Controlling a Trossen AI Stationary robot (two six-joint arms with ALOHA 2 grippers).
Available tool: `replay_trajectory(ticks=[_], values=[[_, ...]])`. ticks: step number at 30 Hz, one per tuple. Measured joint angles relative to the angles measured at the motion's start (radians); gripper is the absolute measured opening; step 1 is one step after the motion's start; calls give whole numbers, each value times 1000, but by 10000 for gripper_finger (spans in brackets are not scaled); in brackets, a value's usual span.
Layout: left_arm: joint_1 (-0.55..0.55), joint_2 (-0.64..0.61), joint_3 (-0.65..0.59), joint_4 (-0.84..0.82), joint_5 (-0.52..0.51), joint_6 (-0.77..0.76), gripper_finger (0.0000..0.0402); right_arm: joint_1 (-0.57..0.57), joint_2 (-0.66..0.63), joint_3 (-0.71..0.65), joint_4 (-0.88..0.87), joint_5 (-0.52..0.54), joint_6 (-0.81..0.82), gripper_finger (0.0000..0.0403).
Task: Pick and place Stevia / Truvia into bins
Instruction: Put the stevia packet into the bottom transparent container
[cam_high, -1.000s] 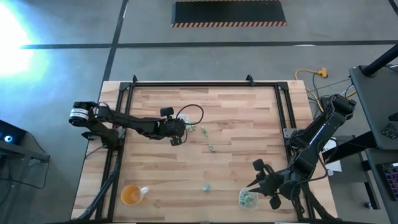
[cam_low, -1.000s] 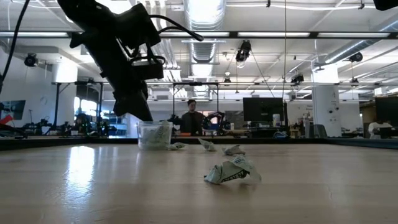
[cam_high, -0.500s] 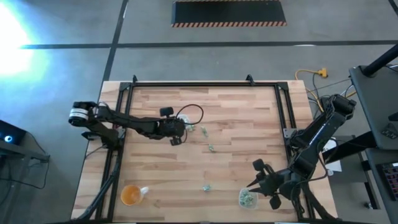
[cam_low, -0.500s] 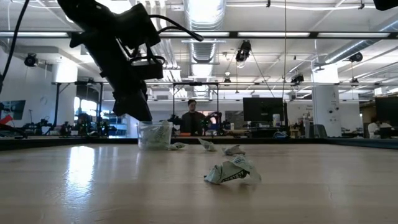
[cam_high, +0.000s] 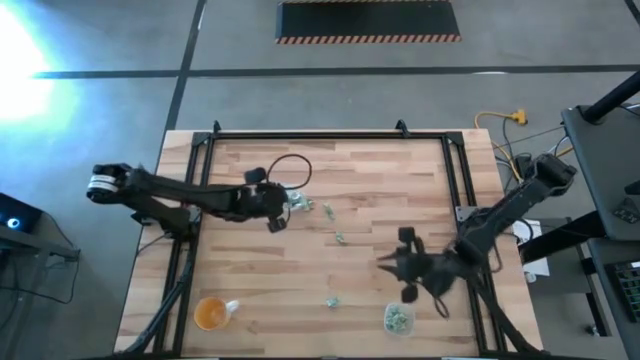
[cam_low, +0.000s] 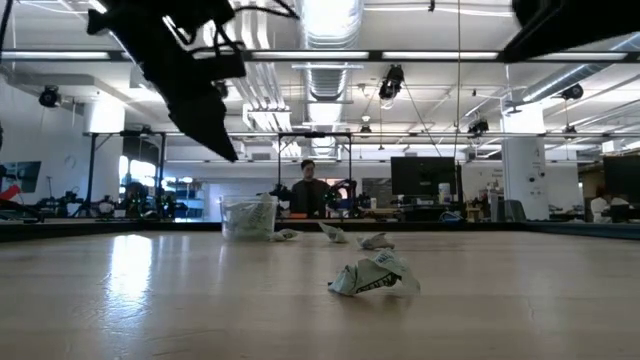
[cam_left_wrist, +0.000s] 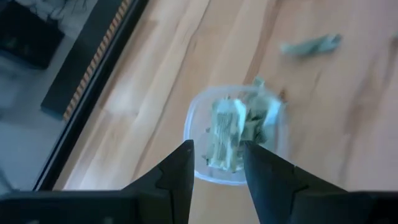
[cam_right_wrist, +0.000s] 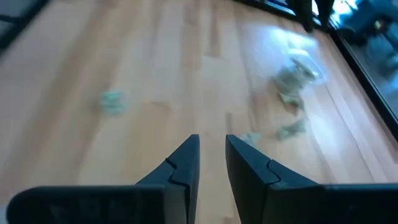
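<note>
Packets are already sitting in both bins, so the sorting is looking mostly done. The left bin (cam_left_wrist: 236, 134) is holding a clump of green and white Stevia packets (cam_left_wrist: 239, 124), and the right bin (cam_high: 398, 318), near the front edge of the table (cam_high: 380, 160), is holding a smaller heap. Four loose packets are lying in a line between the two bins: two (cam_high: 327, 210) just beside the left bin, one (cam_high: 340, 238) a little farther from it, and one (cam_high: 331, 301) well away from it, close to the right bin. From table height a crumpled packet (cam_low: 372, 274) is showing nearest, with three more behind it, beside the left bin.

The left gripper (cam_left_wrist: 217, 165) is hanging directly above the left bin, its fingers (cam_left_wrist: 180, 171) standing apart with nothing between them; my guess is it is finishing a drop. The left arm is reaching in low from the table's left side. The right gripper (cam_right_wrist: 211, 158) is hovering over bare wood just beyond the right bin, fingers slightly apart and empty, pointing toward the left bin, probably going for a loose packet
</note>
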Motion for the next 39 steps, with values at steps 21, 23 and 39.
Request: replay_trajectory(ticks=[21, 23, 39], values=[[-123, -104, -17, 10, -7, -13, 121, -506, 0, -289, 552, -530, -147, 140], [-123, -104, -17, 10, -12, -13, 121, -508, 0, -297, 573, -533, -150, 156], [-123, -104, -17, 16, -16, -12, 121, -537, 323, -133, 574, -529, -165, 198]])
